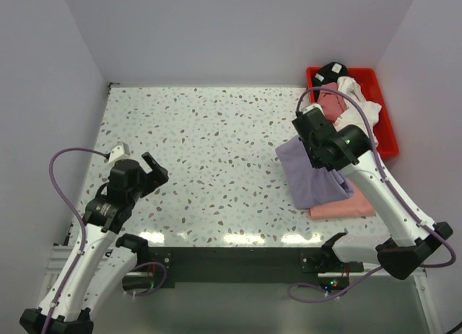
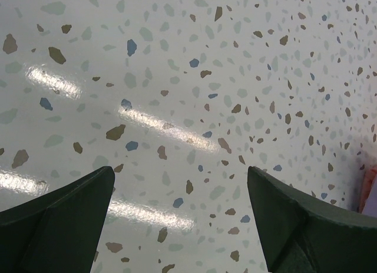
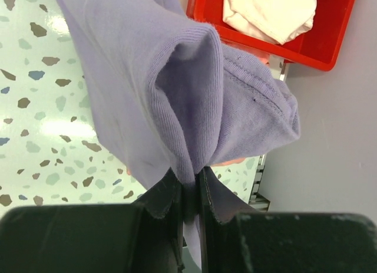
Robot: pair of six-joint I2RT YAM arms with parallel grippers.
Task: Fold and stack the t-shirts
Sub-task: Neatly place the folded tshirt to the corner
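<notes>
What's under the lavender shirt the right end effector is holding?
A salmon-pink shirt lies under the lavender shirt; only its near edge shows. The rest is covered by the lavender cloth and the right arm, so anything else beneath is hidden.

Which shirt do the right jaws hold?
The lavender shirt: its fold is pinched there. The salmon one lies beneath; the rest sit in the bin.

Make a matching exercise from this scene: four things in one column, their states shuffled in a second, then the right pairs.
1. lavender shirt
2. salmon-pink shirt
3. left gripper
4. red bin

A. open above the bare table
B. holds crumpled shirts
C. pinched by the right gripper
D. lies under another shirt

Pairs: 1-C, 2-D, 3-A, 4-B
</notes>
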